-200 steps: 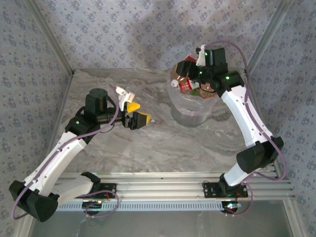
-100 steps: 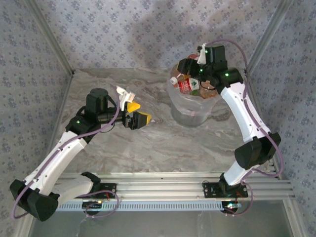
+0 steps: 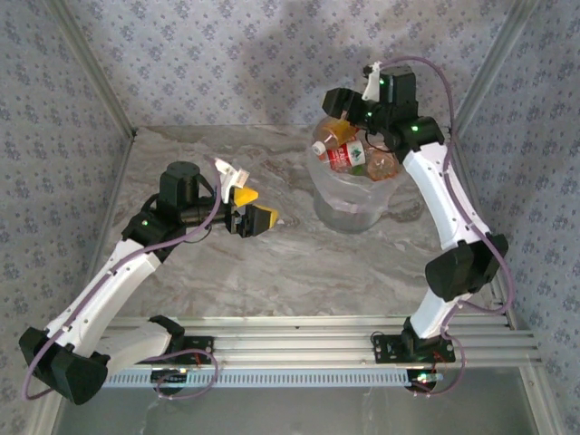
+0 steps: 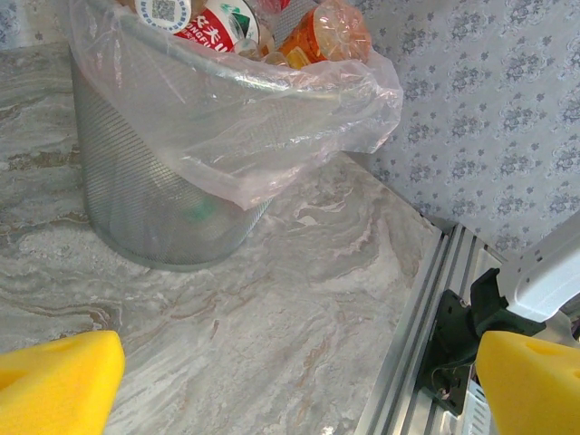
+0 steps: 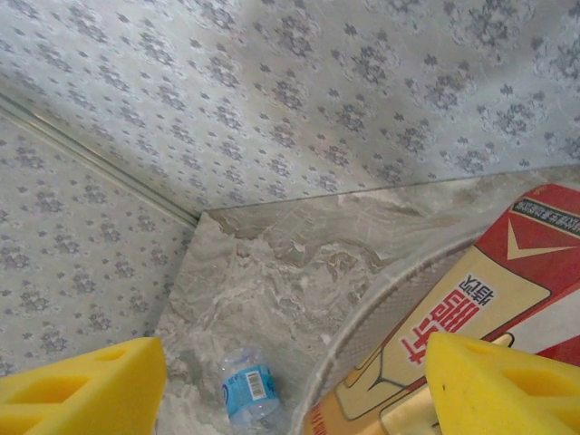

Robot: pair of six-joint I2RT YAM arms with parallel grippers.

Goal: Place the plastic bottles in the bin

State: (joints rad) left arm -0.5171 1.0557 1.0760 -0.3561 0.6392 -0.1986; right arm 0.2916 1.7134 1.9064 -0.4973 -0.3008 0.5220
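The left gripper hangs wide open, holding nothing. One round silver wire-mesh bin with a clear bag shows three clear plastic bottles on top. Above it, the right gripper is open and empty, so the drop looks done. Next, reach behind the bin for one small blue-label bottle.

I read bare surface between the left fingers and the bin; heaped bottles block its mouth.

A red bottle label bears tilted Chinese characters; another label a QR code
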